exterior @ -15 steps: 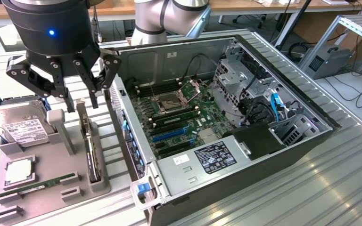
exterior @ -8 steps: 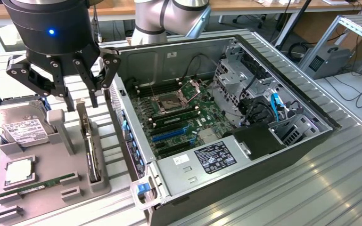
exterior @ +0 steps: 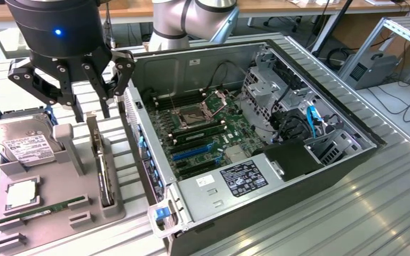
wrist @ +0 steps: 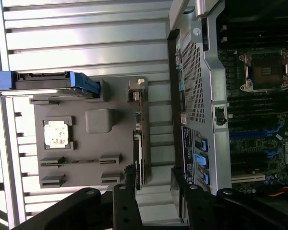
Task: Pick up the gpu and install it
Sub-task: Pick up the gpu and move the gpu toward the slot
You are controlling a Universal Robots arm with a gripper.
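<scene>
Exterior view | gpu (exterior: 103, 165) on edge in tray (exterior: 55, 181) | my gripper (exterior: 93, 114) above tray, part open, empty | judge stiff, fragile: pinch flat faces nr top edge

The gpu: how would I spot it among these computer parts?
Find the open computer case, then the grey tray on the exterior view's left of it. The gpu stands on edge in the slot along the tray's side nearest the case. It is long and dark, unlike the white-labelled hard drive and thin green RAM stick.
</scene>
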